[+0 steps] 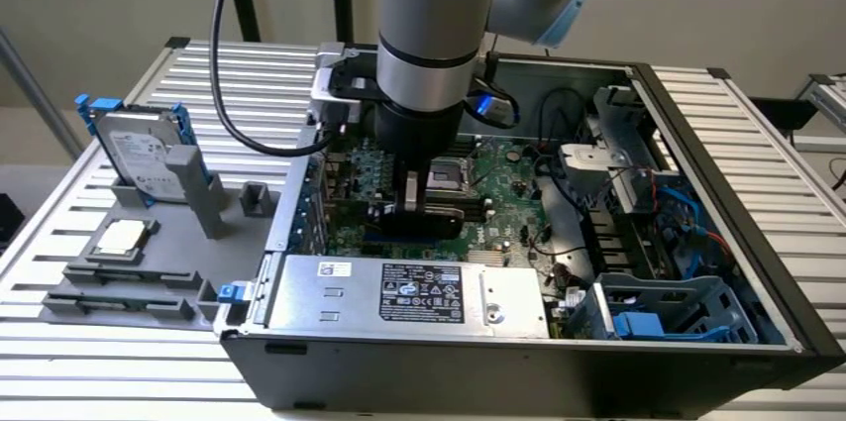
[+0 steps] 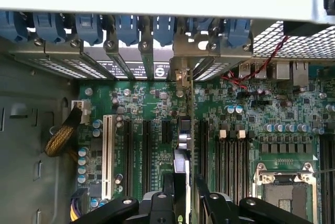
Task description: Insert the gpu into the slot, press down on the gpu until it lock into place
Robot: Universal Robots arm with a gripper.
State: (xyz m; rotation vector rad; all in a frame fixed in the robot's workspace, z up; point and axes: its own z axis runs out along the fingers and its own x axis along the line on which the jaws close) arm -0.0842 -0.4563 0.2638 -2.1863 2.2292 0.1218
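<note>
While the gripper (image 2: 184,192) hangs over the motherboard (image 2: 251,114), its jaws clasp the gpu (image 2: 183,145) (seen edge-on) — upright.

The slot (image 2: 184,130) — mostly hidden under the gpu (image 2: 181,174)

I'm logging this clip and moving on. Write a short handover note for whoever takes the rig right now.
Gripper: down inside the open PC case, fingers on either side of the gpu; firm grip or not, cannot tell.
Gpu: standing on edge over the motherboard, bracket end at the rear slot covers, in line with the slot row. The slot itself is hidden under the card.
Done: card brought to the slot.
Left: whether it is fully seated and locked cannot be told from here; confirm the press-down.
</note>
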